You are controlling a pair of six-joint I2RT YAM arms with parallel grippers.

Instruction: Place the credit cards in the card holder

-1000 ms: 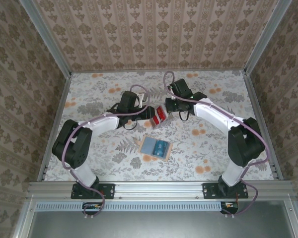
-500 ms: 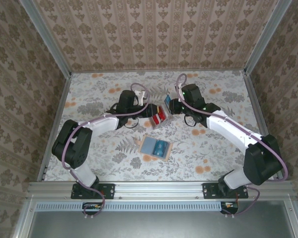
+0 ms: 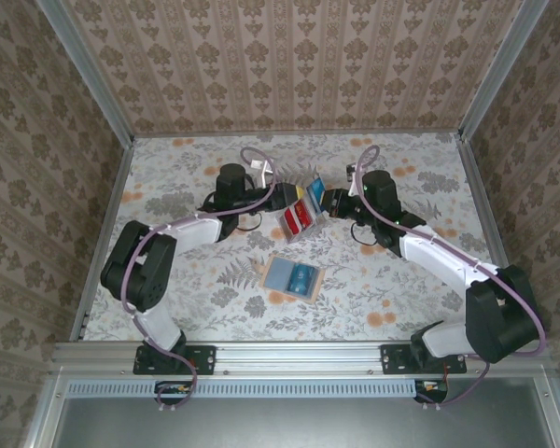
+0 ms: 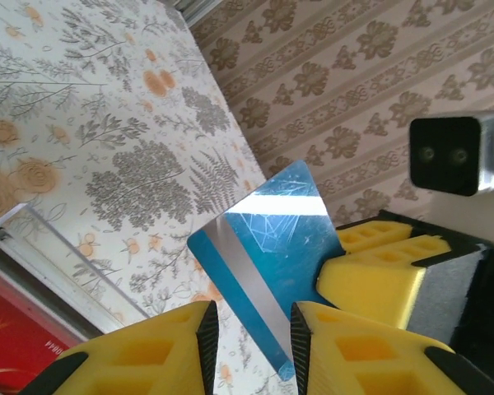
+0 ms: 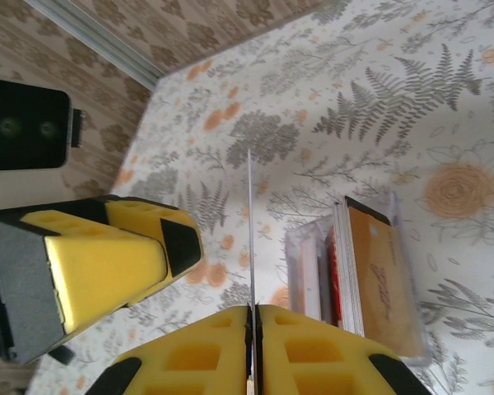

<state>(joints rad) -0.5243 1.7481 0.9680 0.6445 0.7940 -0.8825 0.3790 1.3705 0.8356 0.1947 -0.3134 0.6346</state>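
Patterned wallpaper panels (image 3: 289, 65) in beige and brown close in three sides, joined by grey metal posts. The flat surface (image 3: 401, 280) wears a matte floral print: grey ferns and orange blossoms on white.

Two white-and-black arms reach inward from the near edge and meet over the far middle. The left fingers (image 4: 207, 333) are blocky yellow foam-like pads with black inner edges. They stand parted, and through their gap the surface and a corner of the blue card show; nothing is clasped between them. The right fingers (image 5: 230, 329), of the same yellow padding, are clenched on the blue card (image 4: 267, 247).

The card holder (image 3: 294, 277) lies opened flat near the middle of the surface, nearer the arm bases than the arms' tips. It is a tan-rimmed rectangle with a bluish inside, its long axis running left to right and dipping slightly rightward.

The credit cards (image 5: 370, 280), glossy red and orange with pale edges, stand on edge as a pile in a clear plastic tray (image 5: 407, 271). From above the pile lies beside the two arms' tips, its long axis diagonal.

The blue card is thin, shiny and finely scratched, with a silver-grey stripe parallel to one edge. It is held off the surface, edge-on to the right wrist camera, pointing away from the right fingers.
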